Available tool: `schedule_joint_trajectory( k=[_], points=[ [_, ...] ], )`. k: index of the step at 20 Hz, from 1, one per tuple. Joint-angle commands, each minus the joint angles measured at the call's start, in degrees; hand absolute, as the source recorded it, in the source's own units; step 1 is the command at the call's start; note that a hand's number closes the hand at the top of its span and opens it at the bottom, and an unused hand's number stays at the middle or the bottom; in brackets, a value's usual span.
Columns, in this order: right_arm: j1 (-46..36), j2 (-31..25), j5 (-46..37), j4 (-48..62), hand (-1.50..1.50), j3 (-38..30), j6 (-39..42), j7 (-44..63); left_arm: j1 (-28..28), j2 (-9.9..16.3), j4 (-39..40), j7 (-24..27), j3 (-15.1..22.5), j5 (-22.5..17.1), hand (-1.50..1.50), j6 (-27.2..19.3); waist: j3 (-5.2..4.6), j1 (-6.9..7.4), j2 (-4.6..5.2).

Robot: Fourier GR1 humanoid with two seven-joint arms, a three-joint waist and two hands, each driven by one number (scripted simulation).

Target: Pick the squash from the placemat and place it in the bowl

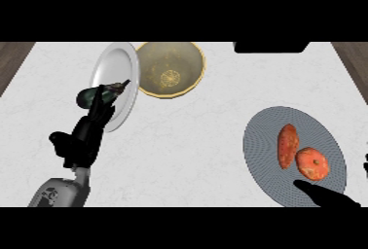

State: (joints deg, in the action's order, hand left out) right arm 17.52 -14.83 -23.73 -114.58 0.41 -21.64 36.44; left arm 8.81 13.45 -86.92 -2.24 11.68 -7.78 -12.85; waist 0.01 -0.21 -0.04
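The orange squash is still on the placemat and is not yet held. Grasping, carrying and release remain.

Glossy white plate, marbled matt counter

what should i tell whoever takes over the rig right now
Left robot hand: curled at the dark green vegetable, held over the white plate, beside the yellow bowl.
Right robot hand: reaching in at the lower right, over the grey placemat edge, holding nothing.
Done: nothing yet, squash still on the placemat.
Left: grasp the orange squash, carry it over the bowl and release.
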Motion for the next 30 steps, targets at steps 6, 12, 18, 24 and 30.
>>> schedule_joint_trajectory(
  k=[6,12,18,24,30],
  points=[
    [3.82,4.43,5.6,-1.21,-1.5,-3.2,1.54,-9.56,-2.25,-4.24,1.37,2.82,-0.44,3.18,0.0,1.72,-0.01,-0.07,-0.01],
    [-0.8,7.83,5.57,3.72,-1.5,-3.37,0.81,-9.93,0.62,-2.0,2.26,0.15,-5.11,2.23,0.0,5.78,-0.01,0.07,0.03],
    [0.7,10.31,10.85,12.88,-1.5,-6.61,1.25,-22.32,0.49,-4.36,0.59,-0.89,-5.41,5.02,0.0,4.84,0.0,-0.01,0.02],
    [-6.14,11.27,8.69,20.05,-1.5,-6.95,-0.04,-22.77,2.51,-6.02,0.3,-3.99,-6.36,5.97,0.0,5.29,0.0,0.12,0.05],
    [-7.19,8.95,4.6,27.92,-1.5,-10.1,-2.45,-23.24,-2.89,-5.85,-2.41,-2.23,-5.83,5.98,0.0,7.09,0.01,0.38,0.04]
  ],
)
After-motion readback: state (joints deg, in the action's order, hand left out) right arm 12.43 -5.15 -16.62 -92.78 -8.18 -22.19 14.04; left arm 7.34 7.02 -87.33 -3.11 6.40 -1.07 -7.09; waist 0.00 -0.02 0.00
